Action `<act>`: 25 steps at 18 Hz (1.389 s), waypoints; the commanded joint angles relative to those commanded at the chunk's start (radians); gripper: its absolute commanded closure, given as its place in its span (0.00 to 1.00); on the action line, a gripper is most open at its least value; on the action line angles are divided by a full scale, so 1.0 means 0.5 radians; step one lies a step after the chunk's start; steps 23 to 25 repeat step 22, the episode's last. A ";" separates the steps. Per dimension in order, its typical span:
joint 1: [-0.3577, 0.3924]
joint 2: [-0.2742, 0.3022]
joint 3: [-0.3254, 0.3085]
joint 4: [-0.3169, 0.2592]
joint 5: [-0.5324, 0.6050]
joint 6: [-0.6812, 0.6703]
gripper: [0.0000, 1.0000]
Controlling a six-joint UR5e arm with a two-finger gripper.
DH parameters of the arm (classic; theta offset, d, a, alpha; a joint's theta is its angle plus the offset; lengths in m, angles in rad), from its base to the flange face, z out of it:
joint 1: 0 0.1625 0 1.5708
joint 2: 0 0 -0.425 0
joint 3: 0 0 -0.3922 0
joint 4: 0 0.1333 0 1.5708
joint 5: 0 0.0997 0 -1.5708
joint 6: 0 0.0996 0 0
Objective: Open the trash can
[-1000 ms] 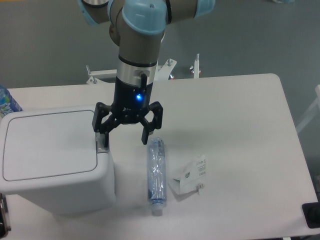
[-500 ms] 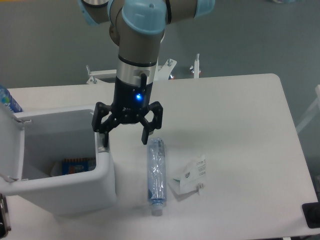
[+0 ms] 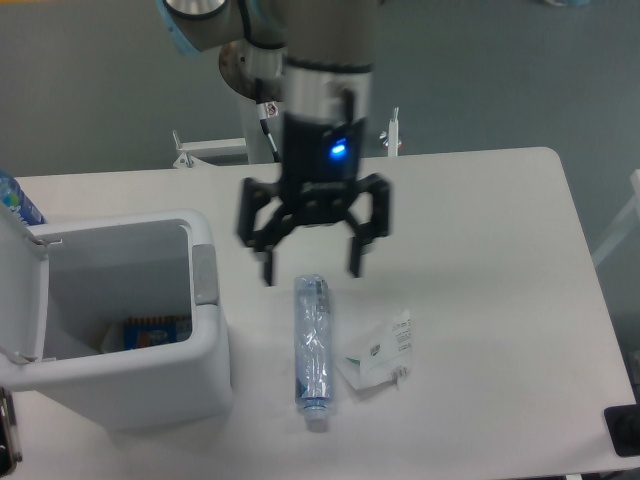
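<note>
Left of the end effector point(image 3: 312, 271), one trash can point(image 3: 150, 370) stands on the surface point(image 3: 480, 240) with its lid point(image 3: 20, 290) swung up at the far left and one grey push-button tab point(image 3: 204, 274) on its right wall. Directly below the end effector, whose two fingers are spread wide and hold nothing, lies one clear plastic bottle point(image 3: 311, 345), with one crumpled wrapper point(image 3: 383, 352) just beside it to the lower right. One colourful packet point(image 3: 155, 331) lies inside the can.

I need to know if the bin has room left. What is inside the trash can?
The trash can stands open. At its bottom lies one flat blue and orange package. The near wall hides the rest of the floor, so more may lie there.
</note>
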 joint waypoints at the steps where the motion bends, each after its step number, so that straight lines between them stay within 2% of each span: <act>1: 0.052 0.003 0.003 -0.006 0.043 0.098 0.00; 7: 0.230 0.009 -0.025 -0.046 0.310 0.813 0.00; 11: 0.362 0.009 -0.037 -0.064 0.316 1.007 0.00; 15: 0.457 0.025 -0.153 -0.083 0.316 1.424 0.00; 17: 0.470 0.022 -0.163 -0.089 0.316 1.492 0.00; 25: 0.488 0.022 -0.163 -0.083 0.316 1.495 0.00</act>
